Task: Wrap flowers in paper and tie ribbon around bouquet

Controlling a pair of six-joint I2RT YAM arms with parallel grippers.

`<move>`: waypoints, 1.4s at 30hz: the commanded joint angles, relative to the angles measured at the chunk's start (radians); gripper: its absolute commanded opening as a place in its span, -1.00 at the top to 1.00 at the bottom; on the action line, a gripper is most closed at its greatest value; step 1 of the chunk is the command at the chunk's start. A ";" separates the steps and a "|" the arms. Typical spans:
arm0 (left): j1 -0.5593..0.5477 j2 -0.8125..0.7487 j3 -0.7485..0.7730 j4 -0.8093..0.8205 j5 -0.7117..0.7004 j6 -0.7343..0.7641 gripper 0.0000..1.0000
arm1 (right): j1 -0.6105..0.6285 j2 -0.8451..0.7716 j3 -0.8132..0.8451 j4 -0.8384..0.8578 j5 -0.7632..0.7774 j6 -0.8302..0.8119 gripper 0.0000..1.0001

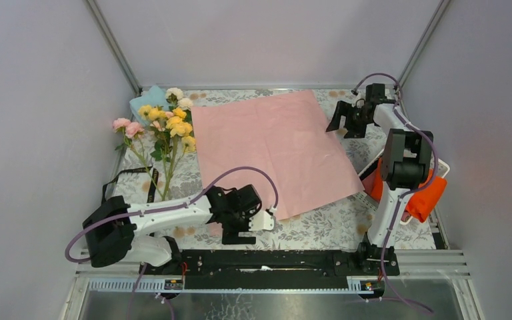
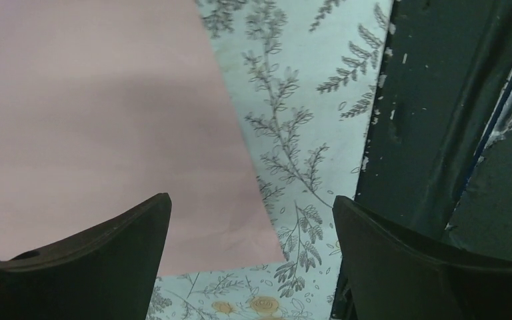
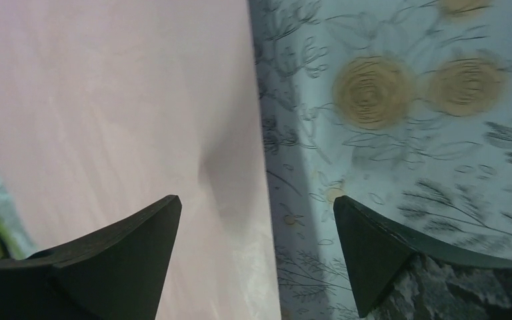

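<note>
The paper [image 1: 273, 150] is a large pinkish sheet lying flat on the flower-patterned tablecloth. The flowers [image 1: 163, 127], yellow, pink and white with green stems, lie loose left of it. A narrow black ribbon [image 1: 130, 175] loops beside the stems. My left gripper [image 1: 271, 217] hovers open over the sheet's near corner; in the left wrist view the paper [image 2: 93, 120] corner lies between the spread fingers of the gripper [image 2: 252, 220]. My right gripper [image 1: 339, 119] is open at the sheet's far right edge; in its wrist view that gripper [image 3: 257, 220] straddles the paper [image 3: 107, 100] edge, holding nothing.
A light blue cloth [image 1: 148, 95] lies behind the blooms. An orange cloth [image 1: 427, 193] sits in a white basket by the right arm's base. The black base rail [image 2: 433, 100] runs along the near table edge. Walls close in on three sides.
</note>
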 commanded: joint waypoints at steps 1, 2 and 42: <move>-0.027 0.007 -0.053 0.095 -0.079 0.063 -0.97 | 0.008 0.060 0.000 -0.021 -0.290 0.018 -0.81; -0.027 0.003 -0.066 0.113 -0.105 0.067 -0.97 | 0.008 0.077 0.004 -0.027 -0.319 0.020 -0.75; 0.770 0.090 0.266 0.200 -0.078 0.003 -0.97 | 0.378 -1.128 -1.072 0.434 0.632 0.527 -0.33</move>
